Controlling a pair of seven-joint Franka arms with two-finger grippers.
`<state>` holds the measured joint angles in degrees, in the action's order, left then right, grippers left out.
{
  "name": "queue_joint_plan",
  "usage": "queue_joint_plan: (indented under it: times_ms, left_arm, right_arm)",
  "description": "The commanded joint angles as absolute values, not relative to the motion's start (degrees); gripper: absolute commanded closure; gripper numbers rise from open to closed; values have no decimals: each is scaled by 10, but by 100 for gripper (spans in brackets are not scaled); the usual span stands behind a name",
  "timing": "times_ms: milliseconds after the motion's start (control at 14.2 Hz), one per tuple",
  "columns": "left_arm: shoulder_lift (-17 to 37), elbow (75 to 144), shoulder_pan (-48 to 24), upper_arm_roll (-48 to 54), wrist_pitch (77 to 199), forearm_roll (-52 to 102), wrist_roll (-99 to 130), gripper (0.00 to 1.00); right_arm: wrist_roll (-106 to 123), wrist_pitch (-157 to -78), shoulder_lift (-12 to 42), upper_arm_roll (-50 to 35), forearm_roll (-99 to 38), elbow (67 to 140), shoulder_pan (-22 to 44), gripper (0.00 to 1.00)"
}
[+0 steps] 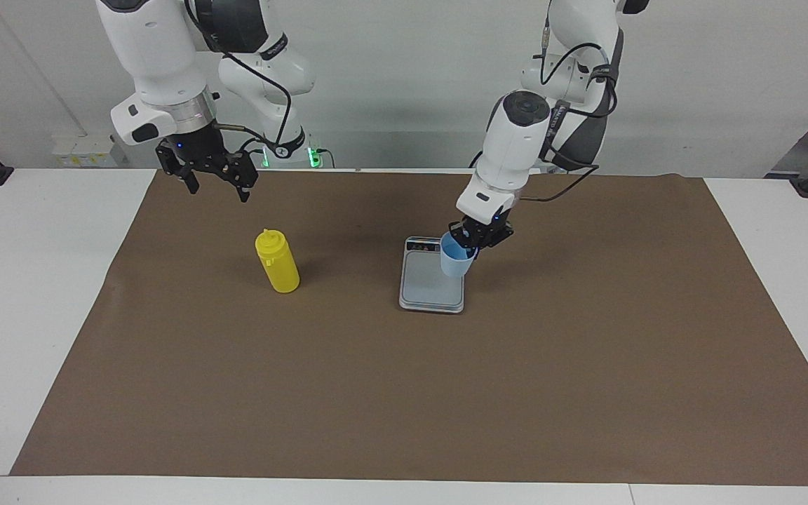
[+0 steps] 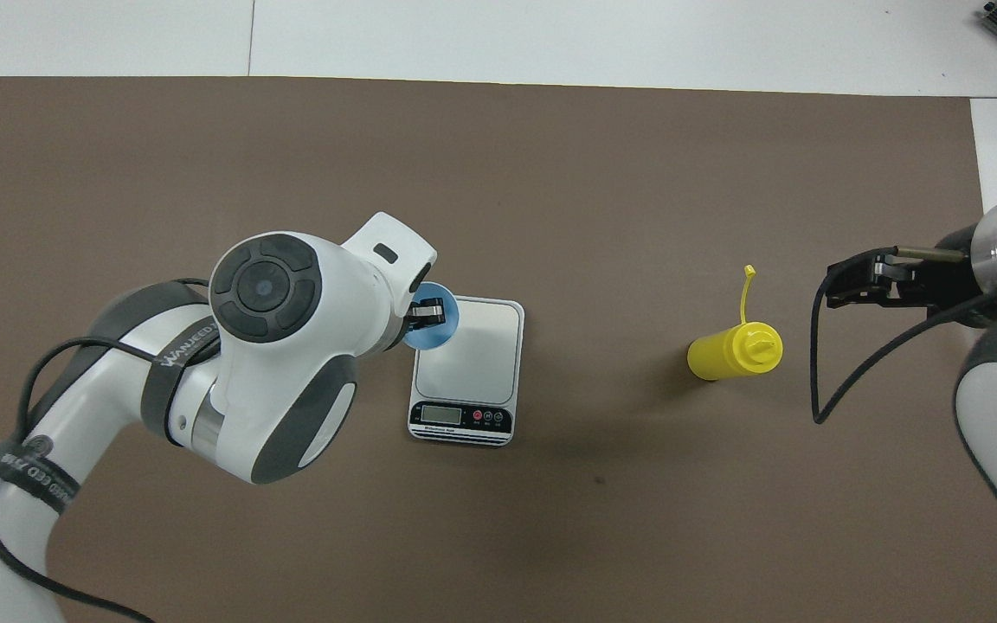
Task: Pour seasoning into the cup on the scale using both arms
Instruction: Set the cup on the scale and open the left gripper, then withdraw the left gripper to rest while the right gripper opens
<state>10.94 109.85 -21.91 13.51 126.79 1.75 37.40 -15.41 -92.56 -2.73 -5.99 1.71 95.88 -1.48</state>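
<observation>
My left gripper [image 1: 473, 237] is shut on the rim of the light-blue cup [image 1: 456, 261], one finger inside it. The cup [image 2: 440, 326] hangs upright over the grey scale [image 1: 426, 286] at its edge toward the left arm's end of the table; I cannot tell whether it touches the scale. The scale's [image 2: 474, 350] display faces the robots. The yellow seasoning bottle [image 1: 278, 263] stands upright on the mat toward the right arm's end, its cap off on its tether. Up in the air beside the bottle [image 2: 734, 352], my right gripper [image 1: 219, 191] is open and holds nothing.
A brown mat [image 1: 404, 393] covers the middle of the white table [image 1: 25, 294]. A black cable loop [image 2: 819, 407] hangs from the right arm beside the bottle. The left arm's wrist [image 2: 273, 346] covers the mat beside the scale in the overhead view.
</observation>
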Motion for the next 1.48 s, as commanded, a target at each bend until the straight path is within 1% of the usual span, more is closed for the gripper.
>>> queue_joint_plan:
  times_ms: [0, 353, 424, 494, 565, 635, 706, 847, 988, 1200, 1412]
  left_arm:
    - [117, 1107, -229, 125, 1291, 4, 386, 100]
    - [132, 1116, -244, 125, 1312, -3, 402, 100]
    - [133, 1115, -244, 125, 1312, -12, 402, 94]
    - [134, 1115, -243, 125, 1312, -13, 402, 72]
    - [134, 1115, -243, 125, 1312, -14, 402, 34]
    - [133, 1111, -243, 123, 1304, -14, 403, 0]
    - [125, 1108, -242, 122, 1290, -14, 409, 0]
    - [92, 1084, -226, 116, 1228, -15, 403, 0]
    - [63, 1074, -192, 116, 1188, -16, 385, 0]
    - [11, 1074, -136, 116, 1138, -14, 315, 0]
    - [-39, 1075, -75, 114, 1068, -8, 195, 0]
  right_arm:
    - [-165, -934, -39, -62, 17, 972, -22, 0]
    - [-171, -950, -40, -62, 17, 976, -23, 0]
    - [-171, -950, -40, -62, 17, 976, -23, 0]
    - [-171, -950, -40, -62, 17, 976, -23, 0]
    - [-177, -951, -40, -62, 17, 976, -23, 0]
    - [-183, -954, -40, -62, 17, 976, -23, 0]
    - [-184, -956, -39, -62, 17, 977, -23, 0]
    - [-184, -957, -40, -62, 17, 980, -23, 0]
    - [-189, -956, -37, -62, 7, 980, -29, 0]
    - [-255, -954, -26, -62, -47, 980, -65, 0]
    - [-312, -958, 4, -62, -52, 978, -77, 0]
